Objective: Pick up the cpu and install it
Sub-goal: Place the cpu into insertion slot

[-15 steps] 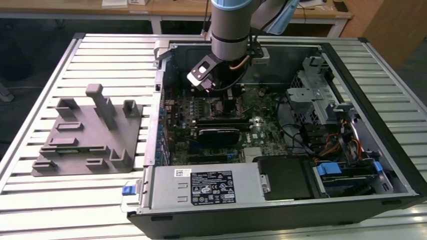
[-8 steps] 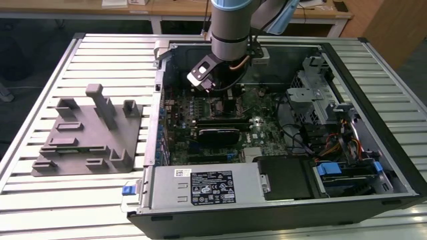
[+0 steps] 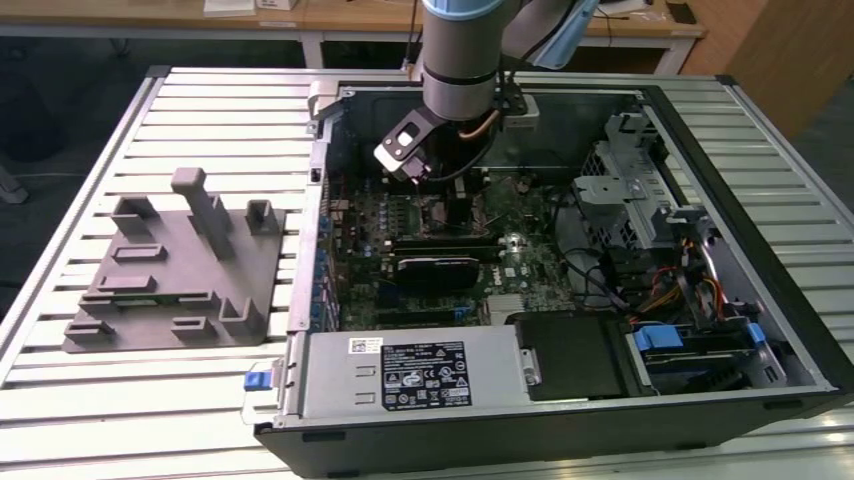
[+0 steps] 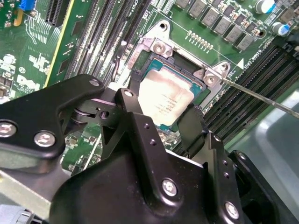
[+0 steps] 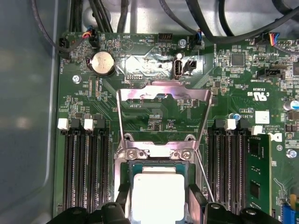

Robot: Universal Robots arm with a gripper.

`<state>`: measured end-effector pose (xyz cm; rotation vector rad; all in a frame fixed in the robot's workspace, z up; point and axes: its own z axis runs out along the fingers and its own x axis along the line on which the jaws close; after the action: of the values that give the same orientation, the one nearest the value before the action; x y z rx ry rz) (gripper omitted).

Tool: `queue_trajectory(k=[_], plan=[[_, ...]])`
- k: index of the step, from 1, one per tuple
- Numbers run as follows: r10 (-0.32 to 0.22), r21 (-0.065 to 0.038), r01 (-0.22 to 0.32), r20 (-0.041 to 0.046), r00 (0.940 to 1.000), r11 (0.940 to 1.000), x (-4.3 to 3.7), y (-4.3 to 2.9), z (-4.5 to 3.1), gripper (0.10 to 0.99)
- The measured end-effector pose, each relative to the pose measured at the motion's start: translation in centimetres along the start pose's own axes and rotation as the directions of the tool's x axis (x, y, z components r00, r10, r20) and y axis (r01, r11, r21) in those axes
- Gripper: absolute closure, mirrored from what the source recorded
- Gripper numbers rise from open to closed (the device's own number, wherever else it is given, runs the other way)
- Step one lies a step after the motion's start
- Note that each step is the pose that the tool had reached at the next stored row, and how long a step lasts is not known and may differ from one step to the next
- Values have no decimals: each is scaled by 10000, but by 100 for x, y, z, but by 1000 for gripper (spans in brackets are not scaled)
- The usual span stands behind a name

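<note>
My claw [image 4: 160, 106] straddles the cpu [image 5: 158, 196], which lies flat in the motherboard socket [image 4: 142, 65]. I cannot tell whether the claw is clamped on the chip or clear of it. The load plate [image 5: 163, 98] stands raised, so locking remains. Memory slots [image 5: 86, 172] crowd both sides. A grey fixture [image 3: 160, 270] sits on the surface [image 3: 134, 400].

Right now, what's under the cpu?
The cpu lies flat in the socket on the green motherboard, with the metal load plate swung open. The chip's own body covers the socket contacts beneath, so how it seats there cannot be seen.
</note>
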<state>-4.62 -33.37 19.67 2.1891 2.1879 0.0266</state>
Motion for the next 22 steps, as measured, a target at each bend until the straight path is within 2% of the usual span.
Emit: queue_trajectory(k=[5, 13, 14, 15, 17, 18, 20, 21, 22], plan=[[0, 0, 0, 0, 10000, 10000, -2, 4, -92, 486], [0, 0, 0, -1, 10000, 10000, -2, 4, -99, 502], [0, 0, 0, 0, 10000, 10000, -2, 5, -100, 624], [0, 0, 0, -1, 10000, 10000, -2, 4, -100, 624], [0, 0, 0, 0, 10000, 10000, -2, 5, -100, 741], [0, 0, 0, -1, 10000, 10000, -2, 5, -101, 741], [0, 0, 0, 0, 10000, 10000, -2, 5, -101, 859], [0, 0, 0, 0, 10000, 10000, -2, 5, -102, 859], [0, 0, 0, 0, 10000, 10000, -2, 4, -102, 918]])
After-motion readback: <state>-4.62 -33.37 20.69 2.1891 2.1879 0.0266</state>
